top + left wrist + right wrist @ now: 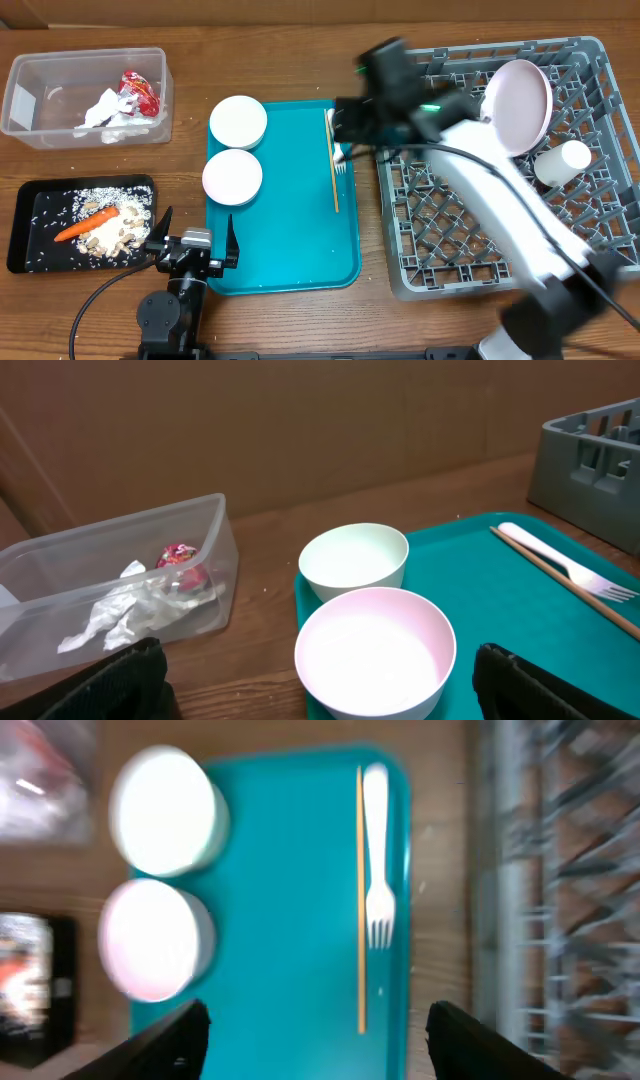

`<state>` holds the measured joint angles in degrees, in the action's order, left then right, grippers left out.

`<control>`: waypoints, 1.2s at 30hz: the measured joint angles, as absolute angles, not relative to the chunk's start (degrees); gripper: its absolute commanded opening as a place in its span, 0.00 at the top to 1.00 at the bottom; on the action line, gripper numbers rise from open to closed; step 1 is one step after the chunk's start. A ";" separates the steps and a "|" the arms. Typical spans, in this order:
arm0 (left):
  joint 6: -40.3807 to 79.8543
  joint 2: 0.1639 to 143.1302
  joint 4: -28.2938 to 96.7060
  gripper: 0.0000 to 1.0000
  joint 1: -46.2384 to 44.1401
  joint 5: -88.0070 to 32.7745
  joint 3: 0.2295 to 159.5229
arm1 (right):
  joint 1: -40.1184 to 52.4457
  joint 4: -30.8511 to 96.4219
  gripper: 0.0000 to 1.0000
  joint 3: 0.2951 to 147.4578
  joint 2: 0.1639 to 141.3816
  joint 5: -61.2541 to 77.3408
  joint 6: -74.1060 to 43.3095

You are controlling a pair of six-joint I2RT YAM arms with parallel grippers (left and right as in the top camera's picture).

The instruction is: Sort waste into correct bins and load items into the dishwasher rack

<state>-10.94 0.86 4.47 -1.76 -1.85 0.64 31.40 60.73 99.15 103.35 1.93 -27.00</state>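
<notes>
Two white bowls (237, 122) (232, 177) and a white fork (330, 135) beside a thin wooden stick (334, 175) lie on the teal tray (290, 240). The grey rack (600, 90) holds the pale pink plate (520, 105) and a white cup (565, 160). The clear tub (60, 70) holds tissue (105, 108) and the red wrapper (140, 92). The black tray (30, 215) holds the carrot (85, 228), nuts and grains. My left gripper (193, 243) is open and empty before the near bowl (375, 650). My right gripper (372, 95) is open and empty above the fork (378, 840).
The teal tray lies in the middle between the bins on the left and the rack on the right. The wooden stick (360, 900) runs alongside the fork. The rack's near wall (590, 455) shows at the right in the left wrist view.
</notes>
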 measured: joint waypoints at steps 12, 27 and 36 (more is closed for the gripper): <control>-10.92 0.86 4.47 0.00 -1.76 -1.85 0.64 | 38.72 59.55 0.36 98.54 123.44 1.08 -31.55; -10.92 0.86 4.47 0.00 -1.76 -1.85 0.64 | 38.65 59.86 0.63 98.59 128.14 -0.62 -34.46; -10.94 0.86 4.47 0.00 -1.76 -1.85 0.64 | 38.65 60.20 0.96 98.48 128.14 -0.75 -34.30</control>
